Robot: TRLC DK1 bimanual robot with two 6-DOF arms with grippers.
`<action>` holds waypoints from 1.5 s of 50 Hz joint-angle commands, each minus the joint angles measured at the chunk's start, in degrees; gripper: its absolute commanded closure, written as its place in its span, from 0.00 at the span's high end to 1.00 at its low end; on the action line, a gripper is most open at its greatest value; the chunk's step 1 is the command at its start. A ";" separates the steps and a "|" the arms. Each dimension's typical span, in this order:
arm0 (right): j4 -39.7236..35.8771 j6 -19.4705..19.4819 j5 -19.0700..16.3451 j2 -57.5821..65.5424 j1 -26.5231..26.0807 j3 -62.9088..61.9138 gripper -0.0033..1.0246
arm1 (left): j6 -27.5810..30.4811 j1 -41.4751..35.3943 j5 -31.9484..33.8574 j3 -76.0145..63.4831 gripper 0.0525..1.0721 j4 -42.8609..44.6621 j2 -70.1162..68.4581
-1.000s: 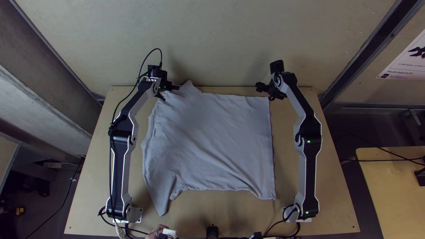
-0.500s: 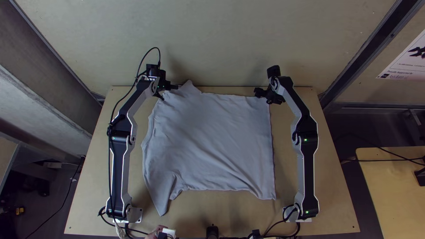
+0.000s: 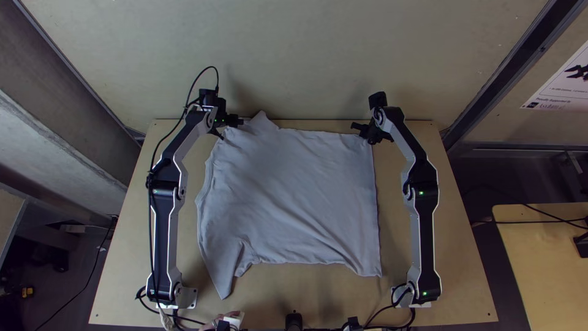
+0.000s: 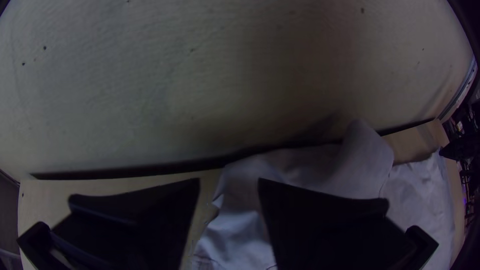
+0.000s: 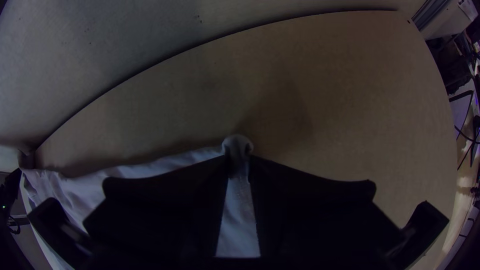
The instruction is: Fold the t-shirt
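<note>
top view: grey t-shirt (image 3: 294,190) lies spread between arms. right gripper (image 5: 239,161) clamped on its far right corner; left gripper (image 4: 229,181) spread apart at far left sleeve (image 3: 261,122). pinch sleeve securely, then lift both evenly.

Soft, moderate light fills the top view, with diffuse shadows on the wall (image 3: 294,55) toward eleven and one o'clock and darker floor (image 3: 520,175) at three. Both wrist views are dimmer, with blackened corners; the right one bends the far edge of the table (image 3: 122,263) from nine to two o'clock.
</note>
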 commanded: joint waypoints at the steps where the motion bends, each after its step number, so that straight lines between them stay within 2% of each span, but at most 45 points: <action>1: 0.24 0.41 -0.29 2.11 0.10 1.02 0.03 | -0.18 0.25 0.64 0.80 0.96 -2.05 -1.29; 18: 0.24 0.33 -0.29 1.67 0.19 1.11 0.03 | 0.00 -0.54 2.40 1.06 0.93 -6.09 0.56; 21: 0.24 0.33 -0.29 1.50 0.10 1.11 0.03 | 0.61 -0.54 2.49 1.06 0.78 -5.92 0.91; 28: 0.15 0.15 -0.29 1.15 -0.07 1.02 0.03 | 0.97 -0.63 2.66 1.15 0.24 -5.74 1.17; 30: 0.24 0.06 -0.29 1.06 -0.07 1.02 0.03 | 0.97 -0.63 2.66 1.06 0.05 -5.65 1.08; 31: 0.24 0.06 -0.29 1.06 -0.07 1.02 0.03 | 0.88 -0.63 2.66 1.15 0.02 -5.65 1.00; 48: 0.85 -0.03 -0.29 -1.05 -0.07 1.11 0.03 | -1.58 0.78 4.16 0.88 0.03 -4.86 -2.17; 60: 2.26 -1.69 -0.20 -4.13 0.19 1.20 0.03 | -2.99 1.65 5.03 0.00 0.03 -5.39 -5.86; 75: 0.77 -2.75 -0.12 -7.38 0.54 1.11 0.03 | -3.34 1.74 5.47 -7.73 0.03 -6.88 -12.45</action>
